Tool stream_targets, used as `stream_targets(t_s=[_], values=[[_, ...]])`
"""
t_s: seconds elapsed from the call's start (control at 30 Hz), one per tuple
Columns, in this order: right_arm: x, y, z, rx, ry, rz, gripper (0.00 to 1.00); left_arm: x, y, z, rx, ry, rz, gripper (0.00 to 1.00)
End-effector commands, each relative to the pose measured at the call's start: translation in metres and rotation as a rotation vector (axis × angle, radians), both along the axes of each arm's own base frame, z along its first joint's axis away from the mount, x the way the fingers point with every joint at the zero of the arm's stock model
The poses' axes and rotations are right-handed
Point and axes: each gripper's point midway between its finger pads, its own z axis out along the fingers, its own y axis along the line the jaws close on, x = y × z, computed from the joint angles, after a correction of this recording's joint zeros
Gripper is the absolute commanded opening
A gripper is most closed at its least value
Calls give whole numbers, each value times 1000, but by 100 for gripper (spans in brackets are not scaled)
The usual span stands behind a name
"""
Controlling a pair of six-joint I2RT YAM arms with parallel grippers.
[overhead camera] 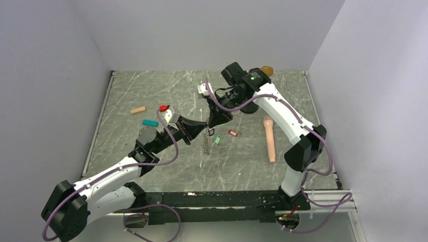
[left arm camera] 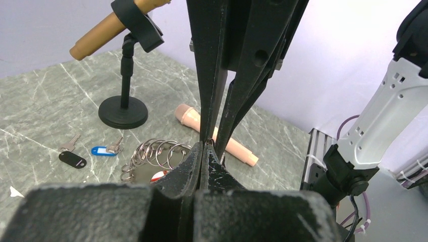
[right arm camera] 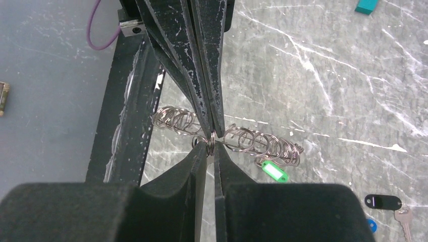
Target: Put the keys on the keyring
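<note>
- The left pincer point(left arm camera: 204, 147) is pressed shut on a loop of the keyring point(right arm camera: 247, 141), apparently to steady it.
- The right pincer point(right arm camera: 210, 149) nips the same loop from the opposite side, probably to pry it open.
- The keys point(right arm camera: 271, 170) lie loose on the counter point(right arm camera: 328, 75), not yet threaded.

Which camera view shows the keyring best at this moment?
Right wrist: the keyring, a chain of linked metal rings, stretches across the frame with single loops distinct. Left wrist shows only some loops, the rest hidden behind the left tool. Top external shows it as a tiny chain.
</note>
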Motion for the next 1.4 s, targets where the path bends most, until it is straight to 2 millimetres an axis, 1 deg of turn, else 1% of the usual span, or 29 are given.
stream_targets(t_s=[0.0,0.07,0.1,0.23,0.33,0.37,0.4,0.47,0.5,0.53,0.6,0.73,0.8,0.97,1.27,1.37], values=[[-13,-3,21,62,10,14,11,2,13,48,-151,-101,46,0],[-15,-3,23,69,14,19,3,2,11,47,-152,-98,38,0],[-15,-2,23,72,16,20,0,1,11,47,-155,-102,34,0],[-16,-2,24,78,20,28,0,-1,7,45,-147,-99,7,0],[-16,-3,24,74,8,27,0,-4,4,39,-119,-85,-46,0],[-15,-4,24,68,0,26,0,-4,5,37,-110,-78,-62,4],[-14,-6,22,56,-11,21,0,-5,7,35,-97,-75,-77,12],[-12,-10,19,32,-30,13,0,-3,15,28,-41,-67,-86,33],[-10,-12,17,18,-39,8,0,-4,17,25,-1,-74,-96,41],[-11,-14,16,6,-47,9,0,-6,19,21,55,-88,-105,46],[-11,-18,10,-26,-58,15,0,-6,24,15,174,-111,-118,51],[-8,-21,6,-60,-72,9,0,-11,29,17,350,-190,-177,54],[-7,-21,6,-67,-76,8,0,-15,26,20,385,-215,-235,54],[-7,-20,6,-68,-71,10,0,-18,13,25,355,-228,-330,53],[-8,-16,7,-52,-52,20,0,-12,-2,28,324,-256,-358,51],[-8,-16,7,-48,-45,24,0,-13,-9,23,337,-246,-378,50]])
